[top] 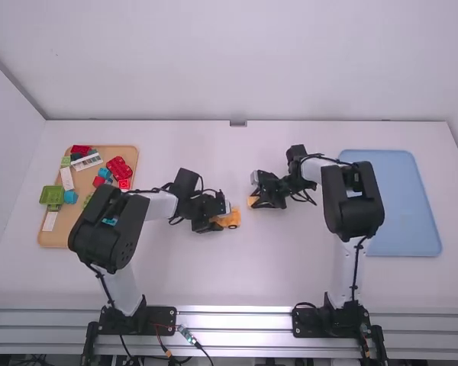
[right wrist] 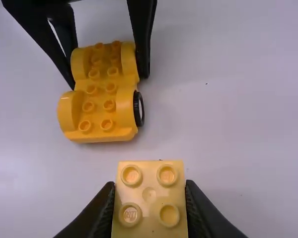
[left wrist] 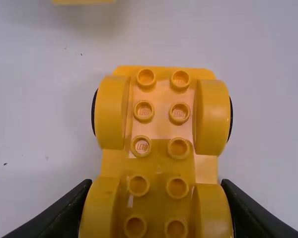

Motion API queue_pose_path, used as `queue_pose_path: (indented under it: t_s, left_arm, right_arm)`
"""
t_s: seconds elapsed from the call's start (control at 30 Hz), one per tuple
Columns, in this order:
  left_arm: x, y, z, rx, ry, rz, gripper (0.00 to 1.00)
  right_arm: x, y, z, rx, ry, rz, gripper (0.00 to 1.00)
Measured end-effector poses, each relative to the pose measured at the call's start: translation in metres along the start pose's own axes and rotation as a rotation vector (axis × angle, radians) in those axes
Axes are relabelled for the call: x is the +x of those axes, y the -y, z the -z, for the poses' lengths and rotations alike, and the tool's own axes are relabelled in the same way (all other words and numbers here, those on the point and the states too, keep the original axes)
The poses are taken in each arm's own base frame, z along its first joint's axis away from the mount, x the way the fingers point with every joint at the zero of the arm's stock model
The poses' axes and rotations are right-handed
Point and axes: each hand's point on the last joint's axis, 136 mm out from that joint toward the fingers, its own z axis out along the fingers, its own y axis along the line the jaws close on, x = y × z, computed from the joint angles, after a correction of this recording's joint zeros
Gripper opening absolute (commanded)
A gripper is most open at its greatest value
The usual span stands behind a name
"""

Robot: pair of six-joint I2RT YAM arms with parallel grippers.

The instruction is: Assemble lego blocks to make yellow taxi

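Both arms (top: 159,206) bend inward over the white worktop (top: 248,278), left fingers (top: 215,222) gripping the car base (left wrist: 161,121), right fingers (top: 266,200) a block (right wrist: 149,196); pale wall (top: 214,61) behind

Arms, two: left arm (top: 159,206) and right arm (top: 311,170), white links, black joints. Left housing (top: 111,229) and right housing (top: 352,202): black, bulky, rounded; the former with turquoise marking (top: 109,221). Cables (top: 356,267): thin, black, looping. Bases: left base (top: 159,319), right base (top: 313,322), black, blocky. Left claw (top: 223,217), right claw (top: 256,200): black, two tapering fingers each.
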Motion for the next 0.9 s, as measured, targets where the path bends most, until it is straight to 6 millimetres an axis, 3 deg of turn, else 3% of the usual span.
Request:
queue_pose_path:
  t_s: [0.27,0.47,0.8,0.9]
  left_arm:
    - [0.0,-0.001,0.0,-0.004,0.0,-0.002,0.02]
    - [0.0,-0.001,0.0,-0.005,0.001,-0.003,0.02]
    - [-0.002,-0.004,0.0,-0.014,0.006,-0.033,0.02]
    - [-0.002,-0.003,0.0,-0.012,0.009,-0.044,0.02]
  right_arm:
    - [0.0,-0.004,0.003,0.109,-0.004,0.043,0.0]
    - [-0.014,-0.019,0.014,0.245,0.012,0.1,0.0]
    - [-0.022,-0.053,-0.022,0.182,-0.023,0.062,0.0]
    - [-0.025,-0.054,-0.024,0.174,-0.015,0.064,0.0]
